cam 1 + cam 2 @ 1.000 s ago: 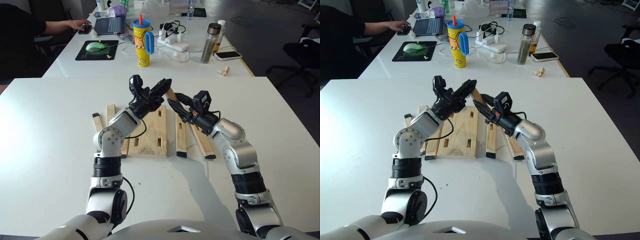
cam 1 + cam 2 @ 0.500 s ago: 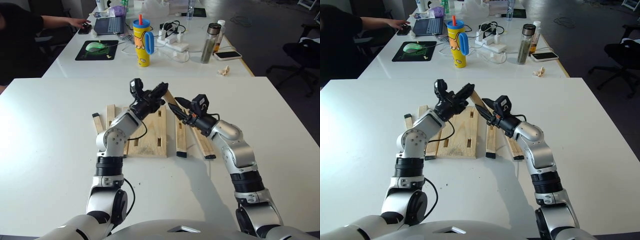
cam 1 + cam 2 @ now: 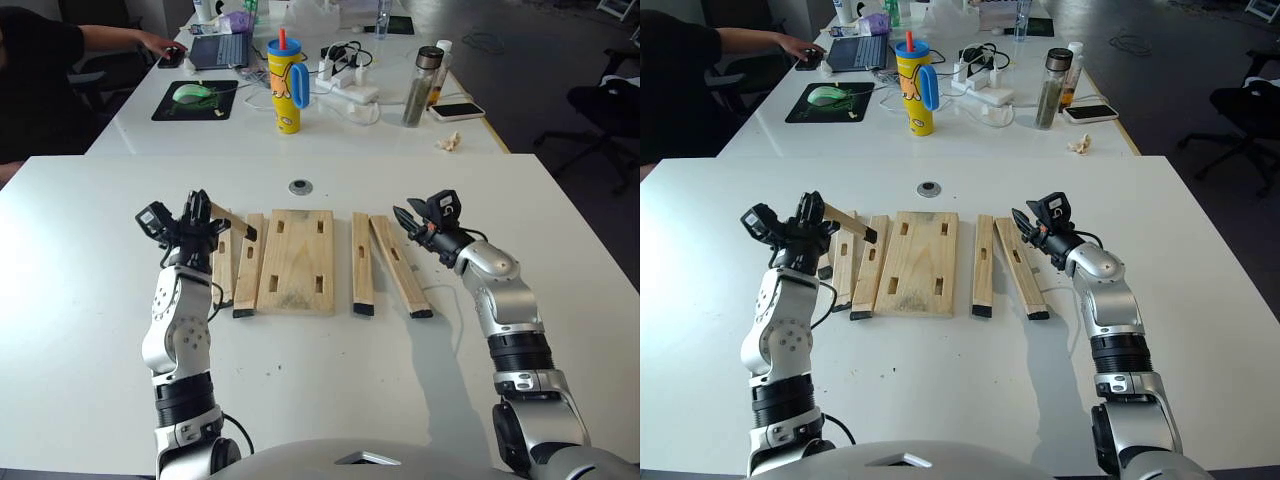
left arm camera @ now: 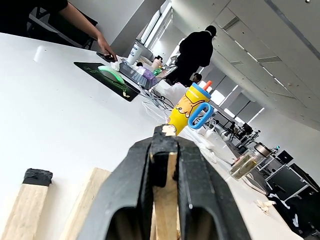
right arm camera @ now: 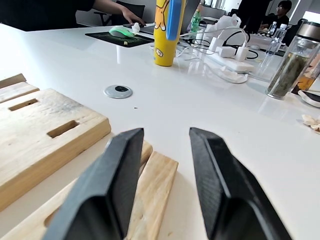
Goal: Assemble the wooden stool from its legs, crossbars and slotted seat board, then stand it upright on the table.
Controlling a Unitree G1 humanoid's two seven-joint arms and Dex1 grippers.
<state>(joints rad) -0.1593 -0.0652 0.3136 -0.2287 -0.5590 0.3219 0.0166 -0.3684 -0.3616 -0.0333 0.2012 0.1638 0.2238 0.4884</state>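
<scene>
Picking parts; nothing joined yet.
Pale wooden seat board (image 3: 297,260) with 4 slots lies between long wooden legs (image 3: 398,265). Left gripper (image 3: 205,216) squeezes a short black-tipped wooden crossbar (image 3: 230,222) above them; right gripper (image 3: 406,226) gapes, empty. Next, probably: slot crossbar into leg.

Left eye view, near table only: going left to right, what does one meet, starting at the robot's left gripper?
left gripper, shut on a short wooden piece → first leg → second leg → slotted seat board → third leg → fourth leg
</scene>
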